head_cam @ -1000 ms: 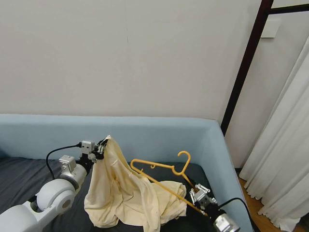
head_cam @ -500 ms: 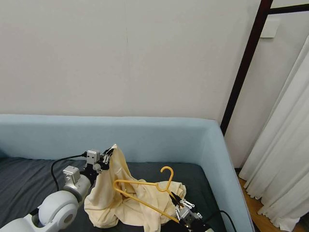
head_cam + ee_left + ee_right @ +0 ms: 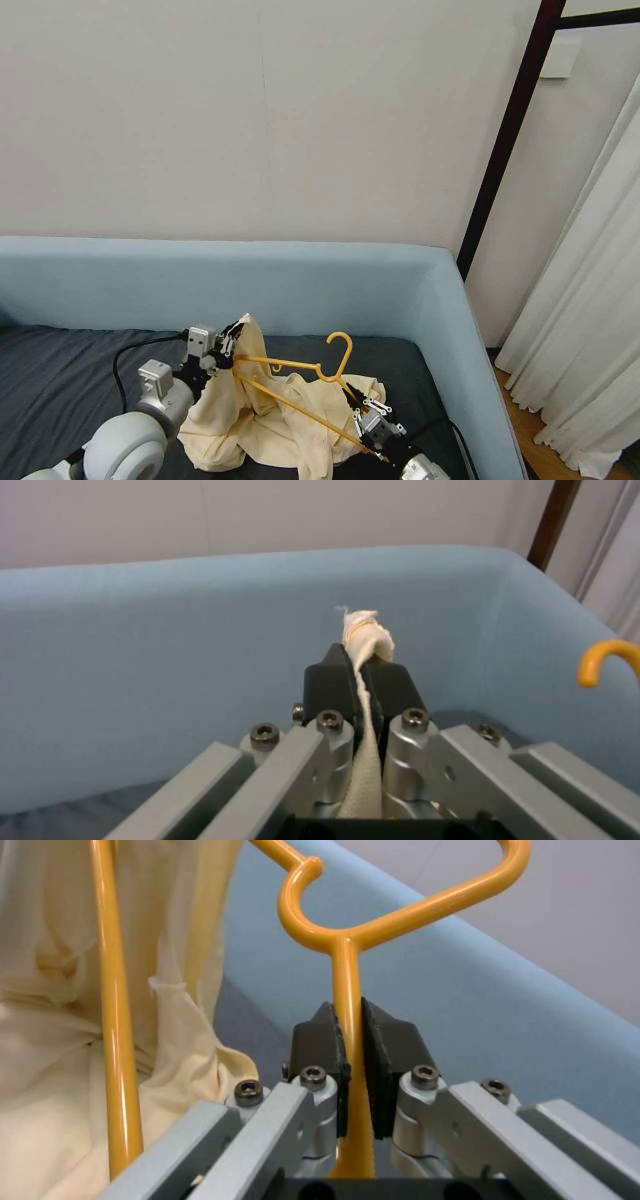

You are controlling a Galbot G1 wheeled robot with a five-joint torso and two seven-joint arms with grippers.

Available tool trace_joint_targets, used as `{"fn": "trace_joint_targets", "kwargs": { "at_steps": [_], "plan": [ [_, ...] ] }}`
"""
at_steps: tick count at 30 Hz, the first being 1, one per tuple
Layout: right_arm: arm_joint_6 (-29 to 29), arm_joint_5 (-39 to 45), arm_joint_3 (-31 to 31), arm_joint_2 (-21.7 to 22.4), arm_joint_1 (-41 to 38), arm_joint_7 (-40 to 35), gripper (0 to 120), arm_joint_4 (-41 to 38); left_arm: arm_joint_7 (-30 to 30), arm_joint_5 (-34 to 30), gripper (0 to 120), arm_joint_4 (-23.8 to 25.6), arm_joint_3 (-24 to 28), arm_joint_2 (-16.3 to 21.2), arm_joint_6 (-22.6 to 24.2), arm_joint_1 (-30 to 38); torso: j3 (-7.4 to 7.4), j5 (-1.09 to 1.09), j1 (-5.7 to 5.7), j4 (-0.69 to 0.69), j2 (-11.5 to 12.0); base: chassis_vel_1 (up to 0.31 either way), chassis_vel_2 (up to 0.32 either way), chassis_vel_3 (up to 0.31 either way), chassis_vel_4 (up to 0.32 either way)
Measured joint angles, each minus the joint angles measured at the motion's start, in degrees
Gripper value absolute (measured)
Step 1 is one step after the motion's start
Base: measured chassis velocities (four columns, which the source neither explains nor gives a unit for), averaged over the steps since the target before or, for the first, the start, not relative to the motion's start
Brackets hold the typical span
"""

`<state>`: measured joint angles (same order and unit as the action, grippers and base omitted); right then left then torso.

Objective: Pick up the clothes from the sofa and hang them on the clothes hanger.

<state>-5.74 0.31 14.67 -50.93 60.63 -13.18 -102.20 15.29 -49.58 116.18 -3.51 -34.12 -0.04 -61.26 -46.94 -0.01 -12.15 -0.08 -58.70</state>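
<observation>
Blue sofa (image 3: pixel 300 275), dark seat; cream garment (image 3: pixel 300 430) heaped near sofa's right end. Left end effector (image 3: pixel 228 345) clamped on raised garment fold. Right end effector (image 3: pixel 362 412) closed on yellow hanger (image 3: pixel 290 365) neck; hanger arm seemingly touching garment.

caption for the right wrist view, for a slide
Right gripper clamped on the orange hanger beside the cream garment, over the blue sofa.

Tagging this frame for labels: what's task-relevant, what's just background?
Job: garment, pinched in left end effector; hanger, clamped in right end effector; sofa.
Lying about: curtain; black pole.
</observation>
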Motion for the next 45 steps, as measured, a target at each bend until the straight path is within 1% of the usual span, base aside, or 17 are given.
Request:
{"fn": "trace_joint_targets", "kwargs": {
  "at_steps": [1, 2, 6, 7, 10, 16, 19, 25, 26, 28, 30, 32, 35, 42, 44, 45],
  "plan": [
    [0.07, 0.14, 0.64, 0.09, -0.54, -0.03, 4, 0.0, 0.09, 0.0, 0, -0.18, 1.3, 0.07, 0.01, 1.4, 0.0, 0.01, 0.0, -0.01, 0.0, 0.0, 0.0, 0.0, 0.0],
    [0.07, 0.14, 0.64, 0.09, -0.54, -0.03, 4, 0.0, 0.09, 0.0, 0, -0.18, 1.3, 0.07, 0.01, 1.4, 0.0, 0.01, 0.0, -0.01, 0.0, 0.0, 0.0, 0.0, 0.0],
    [0.9, 1.15, 1.97, -0.2, -2.92, -0.35, 4, -0.03, 0.84, -1.11, 0, -1.23, 7.02, 0.61, 0.58, 7.81, 0.0, 0.01, -0.01, -0.02, 0.0, 0.0, 0.0, 0.0, 0.0],
    [0.9, 1.15, 1.97, -0.2, -2.92, -0.35, 4, -0.03, 0.84, -1.11, 0, -1.23, 7.02, 0.61, 0.58, 7.81, 0.0, 0.01, -0.01, -0.02, 0.0, 0.0, 0.0, 0.0, 0.0],
    [1.88, 2.84, 1.97, -0.89, -4.9, -1.02, 4, 1.37, 1.04, -1.16, 0, -0.59, 9.8, 0.98, 1.03, 9.65, 0.0, 0.01, -0.01, -0.01, 0.0, 0.0, 0.0, 0.0, 0.0],
    [3.23, 4.28, 1.4, -1.3, -6.64, -1.81, 4, 3.33, 1.25, -0.47, 0, -0.32, 11.46, 1.03, 1.1, 10.85, 0.0, 0.01, 0.0, -0.01, 0.0, 0.0, 0.0, 0.0, 0.0],
    [4.98, 4.75, 1.31, -1.66, -7.79, -2.45, 4, 4.22, 1.88, 0.04, 0, -0.05, 12.09, 0.38, 1.11, 11.51, -0.01, 0.0, -0.01, -0.01, 0.0, 0.0, 0.0, 0.0, 0.0],
    [5.3, 4.53, 1.19, -1.71, -8.68, -3.0, 4, 5.93, 1.81, 0.71, 0, 1.02, 12.26, 0.44, 1.07, 11.64, -0.01, 0.01, 0.0, -0.01, 0.0, 0.0, 0.0, 0.0, 0.0],
    [5.46, 4.34, 1.47, -1.65, -8.74, -3.05, 4, 5.79, 1.78, 0.73, 0, 0.94, 12.98, 0.39, 1.06, 12.29, 0.0, 0.01, -0.01, 0.0, 0.0, 0.0, 0.0, 0.0, 0.0],
    [5.74, 3.44, 2.2, -1.66, -8.71, -3.12, 4, 4.78, 1.79, 0.75, 0, -0.23, 15.35, -0.27, 1.03, 14.57, 0.0, 0.01, 0.0, 0.0, 0.0, 0.0, 0.0, 0.0, 0.0],
    [5.76, 3.01, 2.32, -1.76, -8.66, -3.14, 4, 4.53, 1.81, 0.74, 0, -0.55, 16.0, -0.56, 1.03, 15.19, 0.0, 0.01, 0.0, -0.01, 0.0, 0.0, 0.0, 0.0, 0.0],
    [5.77, 0.82, 2.51, -2.33, -8.3, -3.19, 4, 3.87, 1.83, 0.23, 0, -1.68, 18.41, -1.67, 1.3, 17.37, 0.0, 0.01, 0.0, -0.02, 0.0, 0.0, 0.0, 0.0, 0.0],
    [5.45, -0.65, 2.42, -2.48, -7.95, -3.18, 4, 3.42, 1.79, -0.2, 0, -2.55, 20.18, -2.04, 1.53, 18.8, -0.01, 0.0, -0.01, -0.02, 0.0, 0.0, 0.0, 0.0, 0.0],
    [3.26, -2.69, 0.23, -0.93, -5.97, -2.34, 4, 1.67, 1.0, -2.16, 0, -4.43, 21.13, -0.72, 1.57, 21.54, 0.0, 0.01, 0.0, 0.0, 0.0, 0.0, 0.0, 0.0, 0.0],
    [2.39, -3.98, -0.42, -0.59, -5.18, -1.75, 4, 1.01, 0.8, -3.06, 0, -4.96, 23.22, -0.27, 1.57, 24.04, 0.0, 0.01, 0.0, 0.0, 0.0, 0.0, 0.0, 0.0, 0.0],
    [2.39, -3.98, -0.42, -0.59, -5.18, -1.75, 4, 1.01, 0.8, -3.06, 0, -4.96, 23.22, -0.27, 1.57, 24.04, 0.0, 0.01, 0.0, 0.0, 0.0, 0.0, 0.0, 0.0, 0.0]
  ]
}}
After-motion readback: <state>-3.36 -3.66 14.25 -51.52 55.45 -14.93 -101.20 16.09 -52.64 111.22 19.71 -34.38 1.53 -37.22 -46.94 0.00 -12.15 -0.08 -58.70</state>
